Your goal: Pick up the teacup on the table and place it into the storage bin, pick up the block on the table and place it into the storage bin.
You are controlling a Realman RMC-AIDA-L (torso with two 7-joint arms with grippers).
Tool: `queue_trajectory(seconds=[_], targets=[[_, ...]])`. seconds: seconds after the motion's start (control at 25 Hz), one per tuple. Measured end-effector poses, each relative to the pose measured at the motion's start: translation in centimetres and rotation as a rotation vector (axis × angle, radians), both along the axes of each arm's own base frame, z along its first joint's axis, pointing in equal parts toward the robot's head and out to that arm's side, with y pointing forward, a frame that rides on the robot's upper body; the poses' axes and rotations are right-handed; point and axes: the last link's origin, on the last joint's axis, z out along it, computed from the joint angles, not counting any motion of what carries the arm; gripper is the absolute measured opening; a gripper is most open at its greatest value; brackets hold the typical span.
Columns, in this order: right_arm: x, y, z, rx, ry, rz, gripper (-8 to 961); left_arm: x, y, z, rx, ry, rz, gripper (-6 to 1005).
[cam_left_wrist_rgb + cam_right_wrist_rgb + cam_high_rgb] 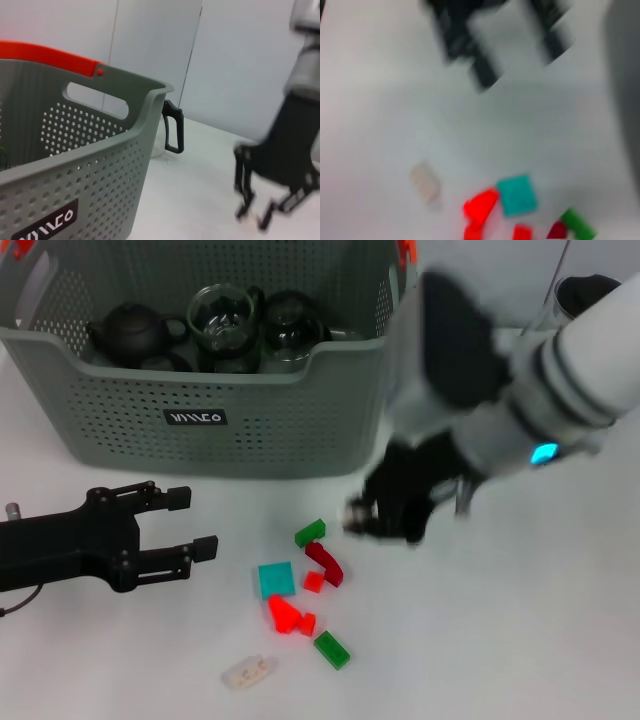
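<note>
The grey-green storage bin [270, 440] stands at the back of the table with a glass cup [222, 318] and dark teapots [132, 332] inside. Several small blocks lie in front of it: a green one [310, 532], a dark red one [326, 563], a teal one [276, 580], a red one [285, 615] and a beige one [247, 671]. My right gripper [365, 515] hangs blurred to the right of the green block, and it also shows in the left wrist view [254, 217]. My left gripper [198, 522] hangs open above the table to the left. No teacup shows on the table.
A black-handled vessel [172, 127] stands beside the bin's end [100, 150]; I cannot tell what it is. Another green block [331, 649] lies nearer the front. My right arm [520, 390] covers the bin's right corner.
</note>
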Motion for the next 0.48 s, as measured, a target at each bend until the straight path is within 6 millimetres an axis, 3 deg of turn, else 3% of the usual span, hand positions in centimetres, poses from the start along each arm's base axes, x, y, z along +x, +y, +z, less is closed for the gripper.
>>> queue_trajectory(seconds=[0.28, 0.36, 0.48], targets=[[-4.2, 2.3, 6.5, 0.152, 0.364, 0.057, 206, 0.2, 0.0, 0.0, -0.006, -0.004, -0.011, 764], [-5.2, 3.5, 7.6, 0.206, 0.471, 0.063, 206, 0.2, 0.1, 0.0, -0.006, -0.003, -0.013, 764], [-5.9, 5.6, 7.6, 0.291, 0.528, 0.036, 206, 0.3, 0.1, 0.1, -0.006, -0.004, -0.015, 764]])
